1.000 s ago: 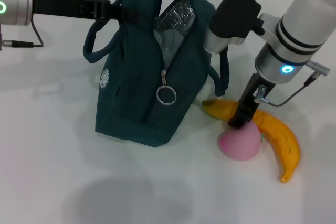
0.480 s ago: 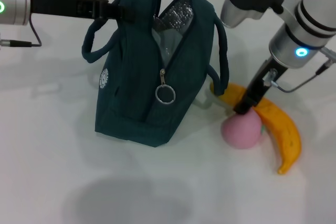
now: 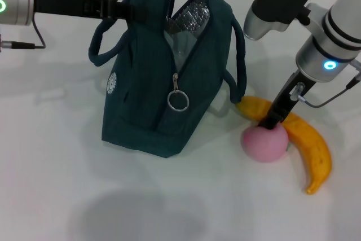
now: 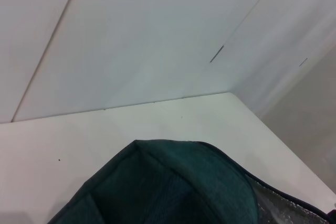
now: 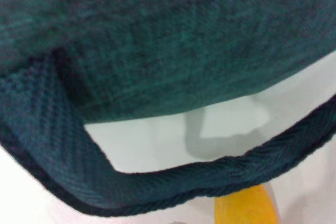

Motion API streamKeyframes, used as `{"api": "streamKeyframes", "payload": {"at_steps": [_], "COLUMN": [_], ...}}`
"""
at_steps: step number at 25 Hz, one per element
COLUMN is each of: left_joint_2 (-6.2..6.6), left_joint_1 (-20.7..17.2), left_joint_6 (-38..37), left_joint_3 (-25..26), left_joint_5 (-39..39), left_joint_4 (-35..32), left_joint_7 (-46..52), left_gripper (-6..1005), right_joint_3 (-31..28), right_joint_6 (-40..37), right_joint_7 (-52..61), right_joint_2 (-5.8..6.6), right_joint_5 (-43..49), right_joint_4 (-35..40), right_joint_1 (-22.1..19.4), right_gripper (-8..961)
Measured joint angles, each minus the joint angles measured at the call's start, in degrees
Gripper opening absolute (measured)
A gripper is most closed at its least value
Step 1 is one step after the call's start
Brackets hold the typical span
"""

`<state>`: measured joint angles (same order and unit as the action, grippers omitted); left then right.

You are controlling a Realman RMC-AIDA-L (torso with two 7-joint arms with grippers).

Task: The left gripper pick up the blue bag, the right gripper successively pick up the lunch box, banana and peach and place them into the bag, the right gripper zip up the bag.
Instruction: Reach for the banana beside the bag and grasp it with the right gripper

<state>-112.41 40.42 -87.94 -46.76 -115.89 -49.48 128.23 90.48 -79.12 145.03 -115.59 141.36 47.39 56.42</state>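
White tabletop [image 3: 51, 167] carries the blue bag [image 3: 152, 83], a dark teal fabric tote standing upright at centre, its top gaping to show silver lining, a ring zipper pull [image 3: 177, 101] hanging on its side. At 10 o'clock the left gripper [image 3: 115, 8] is pinched on the bag's upper side. At 4 o'clock lie the yellow banana [image 3: 304, 139] and pink peach [image 3: 264, 142], touching; the right gripper [image 3: 271, 121] sits between them, its fingers' spread impossible to tell.
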Motion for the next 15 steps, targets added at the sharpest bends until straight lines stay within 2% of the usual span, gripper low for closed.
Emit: {"api": "streamKeyframes", "payload": {"at_steps": [5, 9, 11, 14, 15], "left_joint_2": [0.0, 0.0, 0.0, 0.01, 0.03], "left_joint_1": [-0.1, 0.0, 0.1, 0.1, 0.2], "left_joint_6": [0.0, 0.1, 0.1, 0.3, 0.4], "left_joint_3": [0.0, 0.0, 0.0, 0.0, 0.0], "left_joint_5": [0.0, -0.2, -0.2, -0.2, -0.2], "left_joint_4": [0.0, 0.0, 0.0, 0.0, 0.0], "left_joint_7": [0.0, 0.0, 0.0, 0.0, 0.0], "left_gripper": [47, 47, 47, 48, 48], "right_joint_3": [-0.8, -6.0, -9.1, -9.7, -9.8], "right_joint_6": [1.1, 0.5, -0.4, -0.5, -0.4], "right_joint_7": [0.1, -1.6, -2.9, -3.1, -3.1], "right_joint_2": [0.2, 0.2, 0.19, 0.21, 0.21], "right_joint_5": [1.1, 1.1, 0.9, 1.1, 1.3], "right_joint_4": [0.4, 2.2, 3.6, 3.2, 2.9], "right_joint_1": [-0.9, -2.5, -3.5, -3.8, -3.9], "right_gripper": [499, 549, 623, 733, 734]}}
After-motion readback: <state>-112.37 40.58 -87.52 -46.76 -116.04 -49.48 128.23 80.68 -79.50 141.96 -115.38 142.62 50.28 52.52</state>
